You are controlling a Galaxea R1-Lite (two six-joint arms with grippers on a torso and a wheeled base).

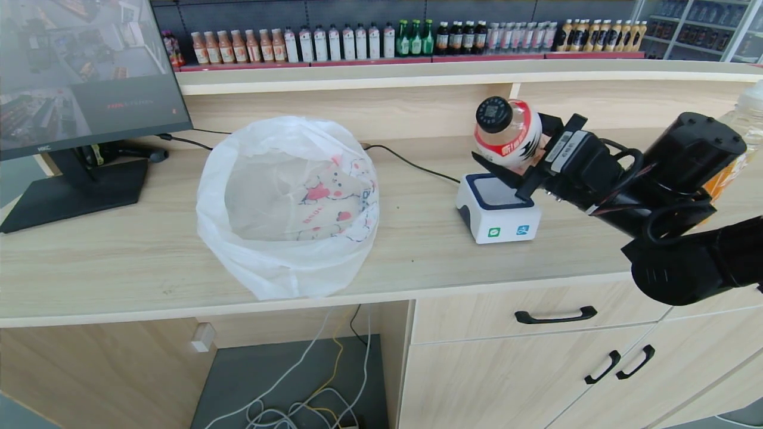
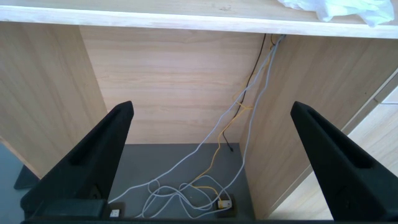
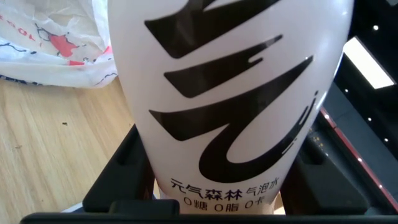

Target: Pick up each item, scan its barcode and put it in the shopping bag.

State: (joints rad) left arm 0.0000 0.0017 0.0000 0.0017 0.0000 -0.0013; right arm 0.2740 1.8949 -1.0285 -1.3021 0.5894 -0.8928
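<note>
Head view: bottle [image 1: 506, 128] held over the scanner [image 1: 498, 208], shopping bag [image 1: 286, 202] to the robot's left.
On the table [image 1: 119, 262] the open shopping bag sits by the front edge, with the scanner nearer the right end. The right hand [image 1: 512, 140] clenches the bottle just above the scanner, its cap tipped toward the front edge. The left hand [image 2: 211, 106] is held open in front of the table.

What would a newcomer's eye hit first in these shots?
First, the white bottle with a black cap, tilted and clamped in the jaws of the right gripper, just above the small white scanner on the counter. Next comes the open white shopping bag standing left of the scanner, mid-counter, then the big monitor at the far left.
</note>
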